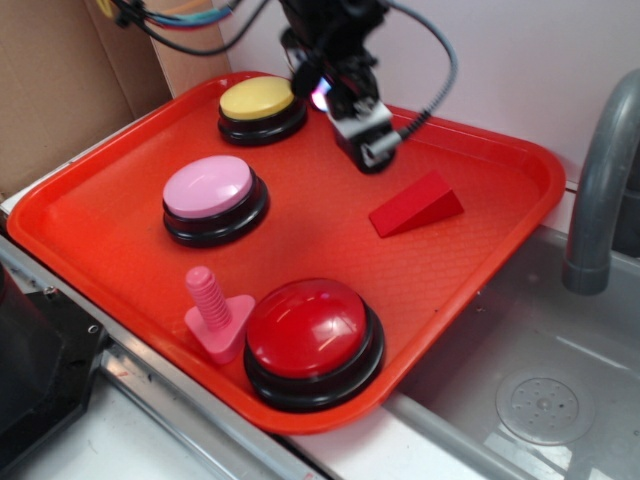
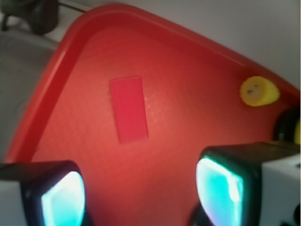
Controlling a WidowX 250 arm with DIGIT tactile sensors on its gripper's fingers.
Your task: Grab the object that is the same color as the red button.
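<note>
The gripper [image 2: 141, 193] hangs above the red tray [image 1: 90, 215] with jaws spread wide, holding nothing. The red wedge block [image 2: 128, 109] lies flat ahead of the fingertips, apart from them, clear of the tray rim. Risk: the wedge's sloped face may slip from the pads [image 2: 218, 188] if the jaws close across the ramp; a descent short of the block closes on nothing.

The red wedge block [image 1: 416, 204] [image 2: 128, 109] is small, matte and ramp-shaped. It rests flat on its broad face on the right part of the tray floor, its thin edge toward the front-left, touching nothing. The red button [image 1: 312, 338], a large glossy dome on a round black base, sits upright at the tray's front edge, well apart from the wedge.
</note>
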